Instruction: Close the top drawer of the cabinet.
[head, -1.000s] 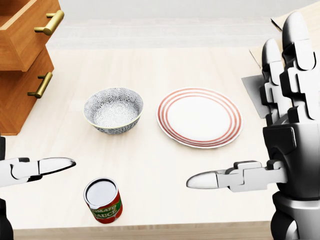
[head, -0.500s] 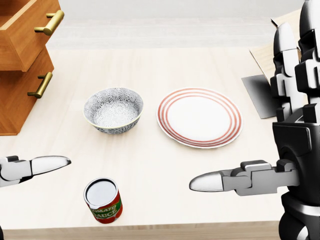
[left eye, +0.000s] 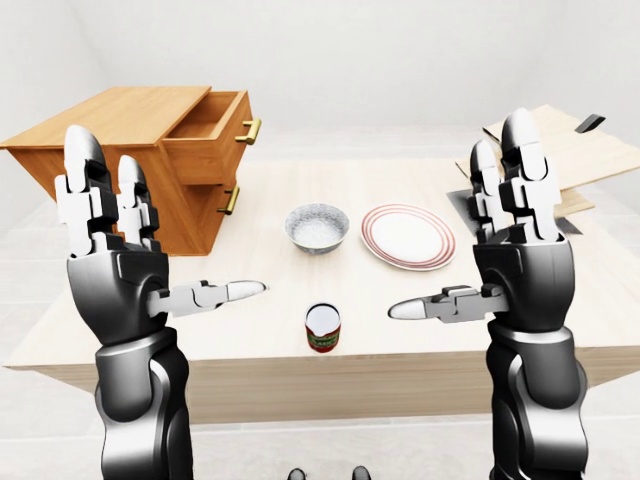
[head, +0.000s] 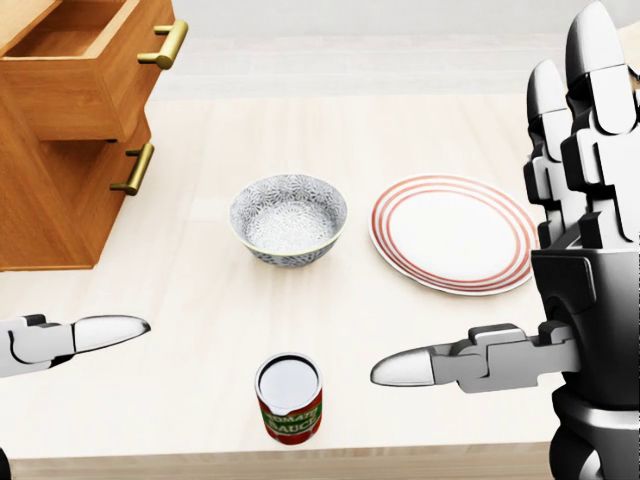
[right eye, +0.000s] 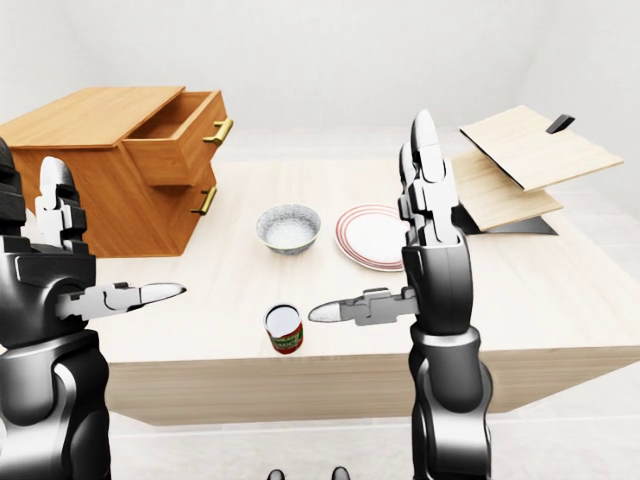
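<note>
A simulated room staged like a home dining or kitchen corner, with plain white walls and a pale floor. A long light-wood table (left eye: 250, 330) carries household things: a patterned bowl (head: 288, 219), a white plate (head: 456, 234) with red rings, and a tomato sauce can (head: 289, 398). A small wooden cabinet (left eye: 120, 160) with brass handles sits on the table at the left-eye view's left, its top drawer (left eye: 205, 135) pulled out. Flat wooden boards (right eye: 520, 160) lie stacked at the right.
</note>
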